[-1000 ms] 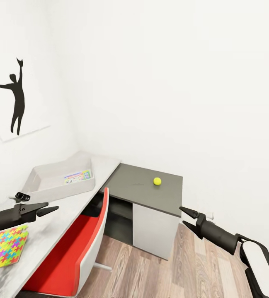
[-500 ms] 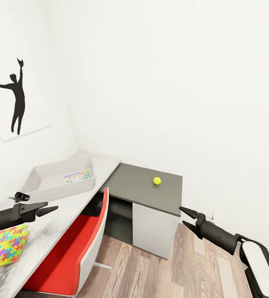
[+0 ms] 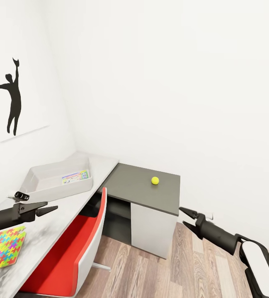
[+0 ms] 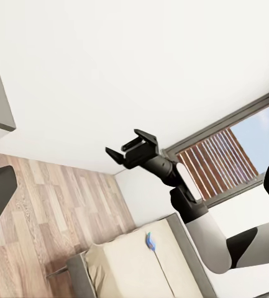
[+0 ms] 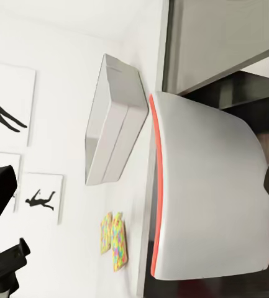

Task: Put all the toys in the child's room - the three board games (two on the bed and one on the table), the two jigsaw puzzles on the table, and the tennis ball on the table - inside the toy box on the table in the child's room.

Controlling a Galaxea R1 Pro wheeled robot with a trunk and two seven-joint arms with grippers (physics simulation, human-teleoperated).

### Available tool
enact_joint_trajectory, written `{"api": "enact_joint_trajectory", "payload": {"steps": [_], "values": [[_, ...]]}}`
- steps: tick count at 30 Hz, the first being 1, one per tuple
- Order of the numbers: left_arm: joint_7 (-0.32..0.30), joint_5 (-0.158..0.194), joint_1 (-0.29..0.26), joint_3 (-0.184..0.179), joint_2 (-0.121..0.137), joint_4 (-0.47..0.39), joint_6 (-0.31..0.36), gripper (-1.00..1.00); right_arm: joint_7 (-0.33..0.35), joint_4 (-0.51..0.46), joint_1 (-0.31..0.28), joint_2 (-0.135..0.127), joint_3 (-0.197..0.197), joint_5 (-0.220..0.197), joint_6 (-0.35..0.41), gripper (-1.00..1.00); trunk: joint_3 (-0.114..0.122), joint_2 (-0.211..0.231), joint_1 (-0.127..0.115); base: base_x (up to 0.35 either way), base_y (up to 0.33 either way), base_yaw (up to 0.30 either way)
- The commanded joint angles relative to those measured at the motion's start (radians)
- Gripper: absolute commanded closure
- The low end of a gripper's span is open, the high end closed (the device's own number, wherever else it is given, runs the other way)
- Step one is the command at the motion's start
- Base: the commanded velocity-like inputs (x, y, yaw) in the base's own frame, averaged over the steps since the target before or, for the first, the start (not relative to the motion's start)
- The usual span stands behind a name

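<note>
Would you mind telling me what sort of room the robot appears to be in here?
Probably a child's bedroom or playroom: a toy box and jigsaw puzzle on the desk, a tennis ball, a sports-silhouette print, and a red chair.

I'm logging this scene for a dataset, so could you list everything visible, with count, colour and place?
Light grey plastic toy box: one, on the pale desk top by the wall.
Green-and-white printed game box: one, inside the toy box.
Multicoloured jigsaw puzzle squares: two, on the pale top, near end.
Yellow-green tennis ball: one, on the dark grey desk section.
Red chair: one, at the desk.
Black silhouette print: on the white wall.
Beige bed: one, left wrist view.
Left hand: black, open, above the pale top.
Right hand: black, open, above the wood floor.
</note>
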Motion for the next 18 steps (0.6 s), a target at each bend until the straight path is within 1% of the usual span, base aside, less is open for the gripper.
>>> {"api": "enact_joint_trajectory", "payload": {"steps": [1,3,5,6,7,8,9,10,11,12,13,16,18], "values": [[-0.004,0.000,-0.001,0.000,0.000,0.000,0.011,-1.00,0.004,0.000,-0.001,0.000,-0.001,0.012,0.004,-1.00,-0.002,-0.002,0.001,0.000,0.000,-0.002],[-0.004,0.001,-0.001,-0.001,0.001,0.000,0.011,-1.00,-0.022,0.000,-0.001,0.000,-0.001,0.024,0.004,-1.00,-0.002,-0.002,0.001,0.000,0.000,-0.002],[-0.004,0.002,-0.001,-0.002,0.000,0.000,0.011,-1.00,-0.073,-0.002,-0.001,0.002,-0.001,0.037,0.003,-1.00,-0.002,-0.002,0.001,0.000,0.000,0.000],[-0.004,0.002,-0.001,-0.002,0.000,0.000,0.012,-1.00,-0.089,-0.002,-0.001,0.003,-0.001,0.039,0.003,-1.00,-0.002,-0.002,0.001,0.000,0.000,0.000],[-0.004,0.002,-0.001,-0.003,0.000,0.000,0.012,-1.00,-0.124,-0.003,-0.001,0.004,-0.001,0.042,0.003,-1.00,-0.002,-0.002,0.001,0.000,0.000,0.000],[-0.004,0.002,-0.001,-0.003,0.000,0.000,0.012,-1.00,-0.143,-0.003,-0.001,0.004,-0.001,0.043,0.003,-1.00,-0.002,-0.002,0.001,0.000,0.000,0.000],[-0.004,0.002,-0.001,-0.003,0.000,0.000,0.013,-1.00,-0.189,-0.002,-0.001,0.005,-0.001,0.044,0.003,-1.00,-0.002,-0.002,0.001,0.000,0.000,0.000],[-0.004,0.001,-0.001,-0.003,0.001,0.000,0.014,-1.00,-0.213,-0.002,-0.001,0.005,-0.001,0.045,0.003,-1.00,-0.002,-0.002,0.001,0.000,0.000,0.000],[-0.004,0.001,-0.001,-0.003,0.001,0.000,0.015,-1.00,-0.264,-0.002,-0.002,0.005,-0.002,0.045,0.005,-1.00,-0.002,-0.002,0.001,0.000,0.000,0.000],[-0.004,0.000,-0.001,-0.003,0.001,0.000,0.015,-1.00,-0.288,-0.001,-0.002,0.006,-0.002,0.044,0.006,-1.00,-0.002,-0.002,0.001,0.000,0.000,0.000],[-0.004,0.000,-0.001,-0.002,0.001,0.000,0.016,-1.00,-0.333,-0.001,-0.002,0.006,-0.003,0.042,0.007,-1.00,-0.002,-0.002,0.001,0.000,0.000,0.000],[-0.004,0.000,-0.001,-0.003,0.001,0.000,0.016,-1.00,-0.393,-0.001,-0.002,0.007,-0.004,0.040,0.007,-1.00,-0.002,-0.002,0.001,0.000,0.000,0.000],[-0.004,0.000,-0.001,-0.003,0.001,0.000,0.016,-1.00,-0.414,-0.002,-0.002,0.007,-0.005,0.039,0.008,-1.00,-0.002,-0.002,0.001,0.000,0.000,0.000]]}}
